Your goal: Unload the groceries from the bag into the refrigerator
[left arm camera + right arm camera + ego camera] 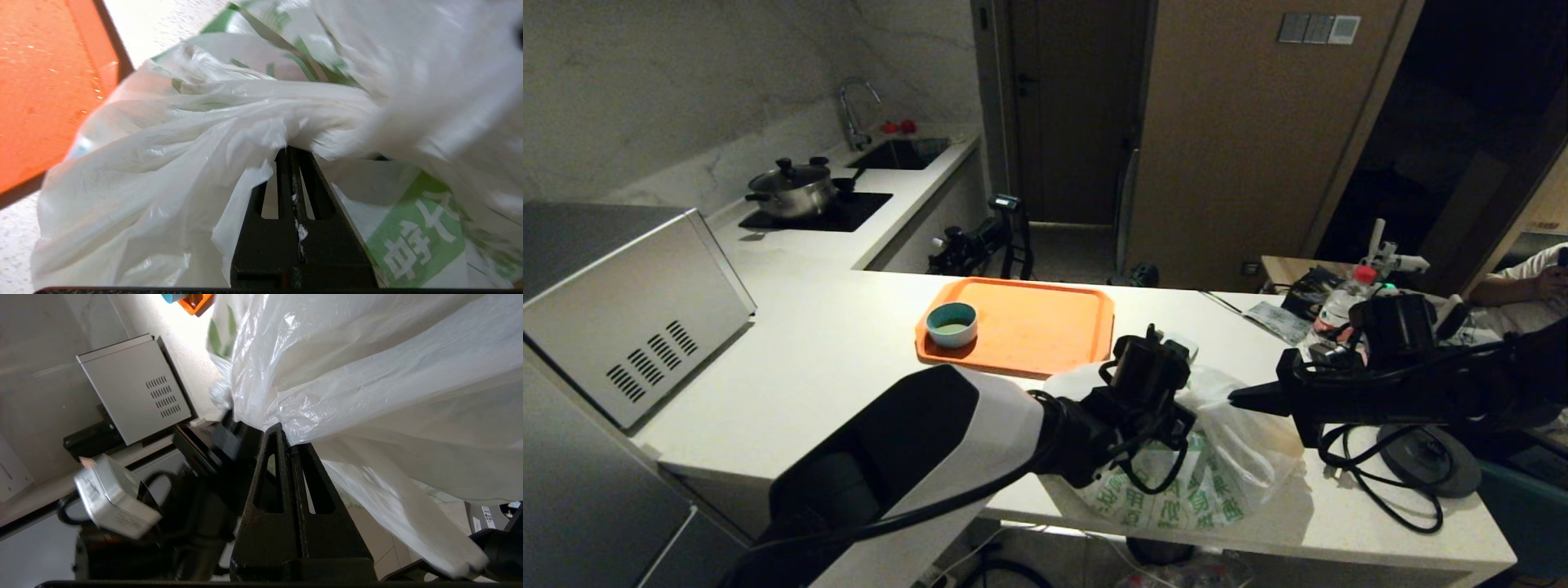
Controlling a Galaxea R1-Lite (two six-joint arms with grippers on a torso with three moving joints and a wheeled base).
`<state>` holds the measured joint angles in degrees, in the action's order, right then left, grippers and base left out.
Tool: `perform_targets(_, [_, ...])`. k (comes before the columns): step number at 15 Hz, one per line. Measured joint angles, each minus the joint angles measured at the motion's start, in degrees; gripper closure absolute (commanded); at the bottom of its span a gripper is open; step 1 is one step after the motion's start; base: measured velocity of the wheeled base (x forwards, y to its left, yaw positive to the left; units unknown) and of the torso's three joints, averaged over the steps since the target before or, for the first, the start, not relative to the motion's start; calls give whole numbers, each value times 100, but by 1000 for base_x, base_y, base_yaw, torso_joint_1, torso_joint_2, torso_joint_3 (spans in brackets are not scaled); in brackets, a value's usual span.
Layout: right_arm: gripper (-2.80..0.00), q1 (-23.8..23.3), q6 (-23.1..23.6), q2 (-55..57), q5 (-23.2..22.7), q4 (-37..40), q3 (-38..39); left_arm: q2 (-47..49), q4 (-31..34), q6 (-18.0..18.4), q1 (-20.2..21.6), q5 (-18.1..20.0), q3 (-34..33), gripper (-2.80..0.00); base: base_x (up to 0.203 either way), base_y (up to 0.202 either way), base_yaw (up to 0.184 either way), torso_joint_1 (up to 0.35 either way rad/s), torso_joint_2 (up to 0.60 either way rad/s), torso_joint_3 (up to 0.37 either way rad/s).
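Your left gripper [291, 152] has its two black fingers pressed together on a fold of the bag [171, 163], the thin plastic bunched over the fingertips. Your right gripper [291, 440] is likewise closed, pinching the bag's film from the other side.

In the head view the left arm [947, 441], white and black, reaches from the near left up and to the right, its wrist sitting over the bag's near-left top. The right arm [1380, 388] lies roughly level, coming in from the right, its dark tip at the bag's right upper edge.

The bag stands at the near edge of the white counter [833, 351], just near of the orange tray [1045, 327], which carries a small teal bowl [952, 322] at its left end. A silver box with vent slots [637, 318] sits on the counter's far left. Farther back on the left are a black hob with a lidded steel pot [792, 189], then a sink with a tap [854, 110]. To the right of the bag lie a black cable and a round dark base [1429, 461]; beyond the right arm stands a clear bottle with a red cap [1343, 298]. A person's arm [1523, 282] shows at the far right edge.

The bag is crinkly translucent white with green characters; its contents cannot be made out.
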<state>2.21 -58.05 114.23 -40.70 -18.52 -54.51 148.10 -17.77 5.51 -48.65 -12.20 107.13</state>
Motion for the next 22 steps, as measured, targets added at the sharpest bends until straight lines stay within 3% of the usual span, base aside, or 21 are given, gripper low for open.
perform_targets(14, [0, -4, -7, 20, 0, 2, -36, -318, -11, -26, 759, -78, 39, 0, 0, 0, 0, 0, 0, 0])
perform_targets(22, [0, -1, -126, 198, 18, 1, -281, -916, -59, -28, 1276, -77, -947, 0, 0, 0, 0, 0, 0, 0])
